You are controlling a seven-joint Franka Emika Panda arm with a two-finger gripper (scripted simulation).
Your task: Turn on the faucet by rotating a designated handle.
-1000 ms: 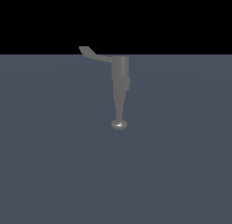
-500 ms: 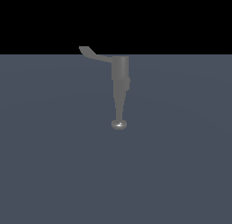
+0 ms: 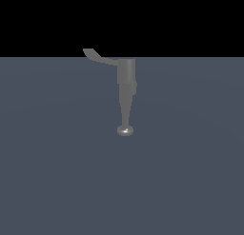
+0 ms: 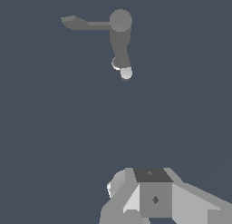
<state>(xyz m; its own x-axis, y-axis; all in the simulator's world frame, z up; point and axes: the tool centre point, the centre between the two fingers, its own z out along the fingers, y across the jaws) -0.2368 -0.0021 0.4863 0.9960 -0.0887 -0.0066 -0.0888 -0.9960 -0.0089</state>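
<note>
Checking the exterior view against the two frames before it: nothing is changing. The faucet [image 3: 126,93] is sitting in the same spot on the grey floor [image 3: 57,172], and its handle [image 3: 99,57] is pointing toward the exterior view's left exactly as it was. I am reading that as the task not yet begun; the handle is unturned and the arm is not showing in the exterior view at all.

In the wrist view the faucet [image 4: 120,41] is standing well apart from the gripper [image 4: 149,196], with bare floor between them, and the handle [image 4: 84,23] is sticking out sideways from the top of the body.

Fingers: only the gripper's blocky body is showing at the frame's edge. I cannot tell how far they are spread. They are touching nothing visible.
</note>
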